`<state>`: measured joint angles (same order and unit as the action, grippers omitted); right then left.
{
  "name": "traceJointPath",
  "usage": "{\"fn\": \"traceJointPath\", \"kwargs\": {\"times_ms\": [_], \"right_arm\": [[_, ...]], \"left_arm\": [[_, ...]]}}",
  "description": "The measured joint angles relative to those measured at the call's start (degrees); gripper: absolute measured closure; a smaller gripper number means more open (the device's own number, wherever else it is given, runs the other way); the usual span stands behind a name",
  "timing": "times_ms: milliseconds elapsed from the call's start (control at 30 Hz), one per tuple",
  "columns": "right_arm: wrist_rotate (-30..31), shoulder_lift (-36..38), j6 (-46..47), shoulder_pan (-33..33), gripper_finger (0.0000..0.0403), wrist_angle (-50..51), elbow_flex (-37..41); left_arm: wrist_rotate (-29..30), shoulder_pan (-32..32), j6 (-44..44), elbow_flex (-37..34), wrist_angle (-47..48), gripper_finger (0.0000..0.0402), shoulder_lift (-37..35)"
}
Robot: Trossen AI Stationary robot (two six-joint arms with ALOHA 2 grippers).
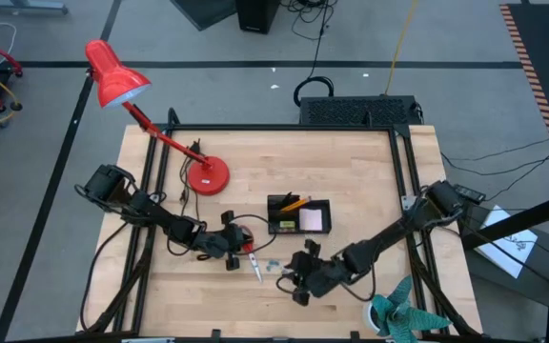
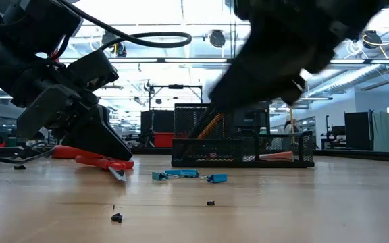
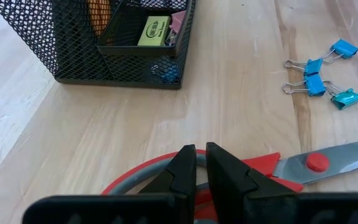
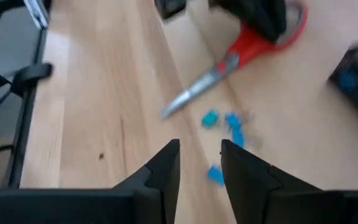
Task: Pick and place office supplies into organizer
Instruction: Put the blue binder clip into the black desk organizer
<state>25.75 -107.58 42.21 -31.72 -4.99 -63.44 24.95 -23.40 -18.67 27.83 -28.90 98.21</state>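
With pencils and pad already in the organizer point(image 1: 298, 215), the scissors point(image 3: 278, 171) at its 8 o'clock were gripped by the left fingers point(image 3: 195, 176), while the clips point(image 4: 224, 134) remained on the bench beneath the parted, empty right fingers point(image 4: 199, 167).

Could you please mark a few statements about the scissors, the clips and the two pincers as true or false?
1. The left pincer is closed on a handle of the scissors. True.
2. The scissors are already in the organizer. False: they lie on the table, beside it.
3. Blue clips lie loose on the table near the scissor blades. True.
4. The right pincer holds a clip. False: its fingers stand apart above the clips, gripping nothing.
5. The lamp lies inside the organizer. False: it stands on the table behind the left arm.
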Motion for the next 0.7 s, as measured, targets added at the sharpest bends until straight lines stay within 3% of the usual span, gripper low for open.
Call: {"fn": "traceJointPath", "kwargs": {"times_ms": [300, 700], "right_arm": [[3.1, -4.9, 7.0, -0.4, 0.0279, -0.5, 0.0], [2.3, -5.7, 11.1, 1.5, 0.023, -0.2, 0.0]], "left_arm": [[-0.7, -0.1, -0.2, 0.0, -0.8, 0.0355, 0.1], [-0.7, -0.4, 0.1, 0.0, -0.8, 0.0355, 0.0]]}}
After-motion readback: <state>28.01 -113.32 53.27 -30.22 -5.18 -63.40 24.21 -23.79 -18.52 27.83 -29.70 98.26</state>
